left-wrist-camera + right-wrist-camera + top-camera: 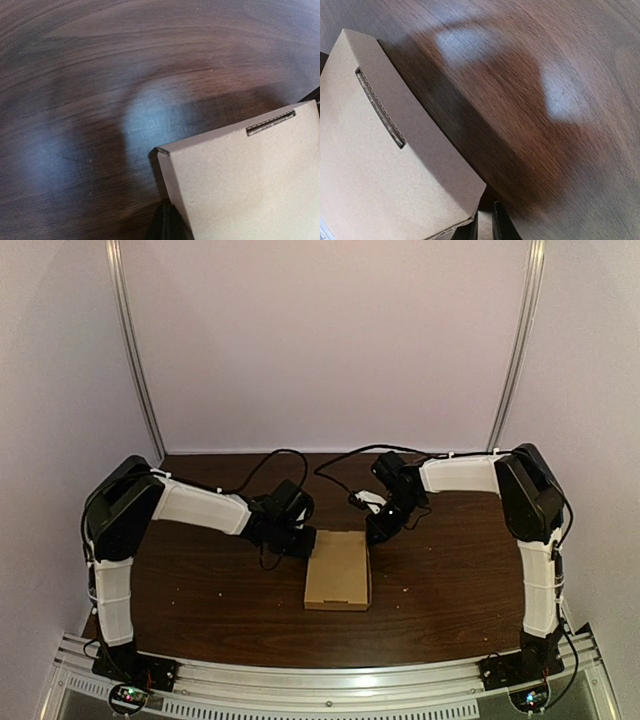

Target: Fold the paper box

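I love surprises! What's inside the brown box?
Only the outside shows: the paper box lies flat on the table, looking shut, with a thin slot in its top. The top panel covers the inside, so nothing in there can be seen.

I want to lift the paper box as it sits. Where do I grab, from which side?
Probably its two long side walls, one arm from each side, squeezing inward. The paper box lies flat and closed on the table, its top broad with only a thin slot, so no edge stands free to pinch.
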Controlling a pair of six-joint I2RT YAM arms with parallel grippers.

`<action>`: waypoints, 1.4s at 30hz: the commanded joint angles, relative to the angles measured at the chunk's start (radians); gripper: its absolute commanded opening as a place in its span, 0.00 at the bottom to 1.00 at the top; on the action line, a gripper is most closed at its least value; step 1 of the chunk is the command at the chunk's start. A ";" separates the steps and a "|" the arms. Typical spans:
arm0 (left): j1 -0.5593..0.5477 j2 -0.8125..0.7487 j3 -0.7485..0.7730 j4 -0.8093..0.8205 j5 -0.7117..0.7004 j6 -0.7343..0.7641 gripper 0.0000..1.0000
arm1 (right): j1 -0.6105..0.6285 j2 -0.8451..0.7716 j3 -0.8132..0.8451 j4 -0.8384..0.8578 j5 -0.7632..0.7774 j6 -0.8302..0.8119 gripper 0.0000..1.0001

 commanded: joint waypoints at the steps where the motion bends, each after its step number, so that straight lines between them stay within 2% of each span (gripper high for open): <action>1: -0.036 0.033 0.072 -0.011 0.073 0.032 0.00 | 0.033 0.014 0.024 -0.006 -0.058 0.029 0.11; 5: -0.032 -0.041 0.076 -0.169 -0.115 0.047 0.00 | -0.032 -0.065 -0.023 -0.045 0.023 0.042 0.11; 8: -0.031 -0.127 0.028 -0.251 -0.195 0.080 0.00 | -0.051 -0.193 -0.142 -0.037 0.074 0.021 0.14; 11: -0.032 -0.206 -0.059 -0.266 -0.179 0.098 0.00 | -0.041 -0.314 -0.272 -0.023 0.049 0.004 0.15; 14: -0.041 -0.259 -0.167 -0.221 -0.095 0.095 0.00 | -0.013 -0.384 -0.354 -0.031 0.014 -0.010 0.15; 18: -0.106 -0.287 -0.249 -0.200 -0.068 0.078 0.00 | 0.064 -0.442 -0.449 -0.045 -0.033 -0.041 0.15; 24: -0.227 -0.285 -0.290 -0.197 -0.122 0.022 0.00 | 0.171 -0.412 -0.495 -0.066 -0.039 -0.054 0.15; 31: -0.270 -0.273 -0.323 -0.138 -0.117 -0.031 0.00 | 0.232 -0.323 -0.428 -0.092 -0.044 -0.034 0.15; 35: -0.272 -0.225 -0.298 -0.070 -0.073 -0.022 0.00 | 0.251 -0.288 -0.390 -0.033 -0.072 -0.019 0.15; 39: -0.300 -0.177 -0.233 -0.029 -0.027 -0.012 0.00 | 0.272 -0.275 -0.379 0.049 -0.179 0.004 0.15; 42: -0.316 -0.171 -0.191 -0.066 -0.048 -0.005 0.00 | 0.267 -0.299 -0.382 0.032 -0.142 -0.012 0.15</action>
